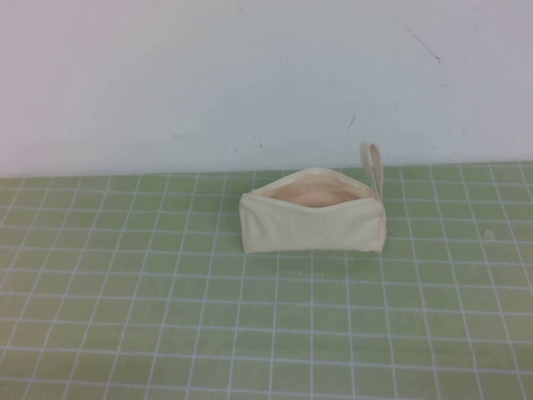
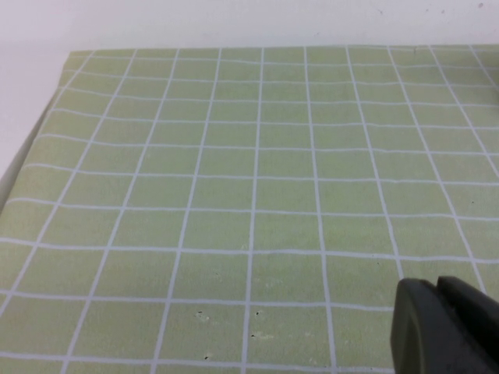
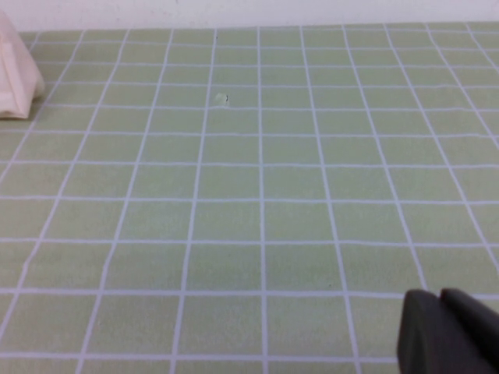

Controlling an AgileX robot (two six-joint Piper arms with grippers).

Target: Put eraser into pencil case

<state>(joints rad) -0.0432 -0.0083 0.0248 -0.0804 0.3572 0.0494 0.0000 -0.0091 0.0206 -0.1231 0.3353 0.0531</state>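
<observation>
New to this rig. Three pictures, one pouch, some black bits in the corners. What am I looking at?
It is a two-armed table robot; each arm ends in a gripper.

The high view looks down from the robot's own side. On the green grid mat stands the pencil case, a cream fabric pouch, unzipped, peach lining showing, loop strap at its right end. Neither arm reaches into this view.

The other two pictures come from cameras on the wrists. The black shape in the left wrist view is the left gripper; the one in the right wrist view is the right gripper, with a corner of the pouch at that picture's edge. Both hang over bare mat, jaws together, holding nothing.

No eraser shows in any view.
</observation>
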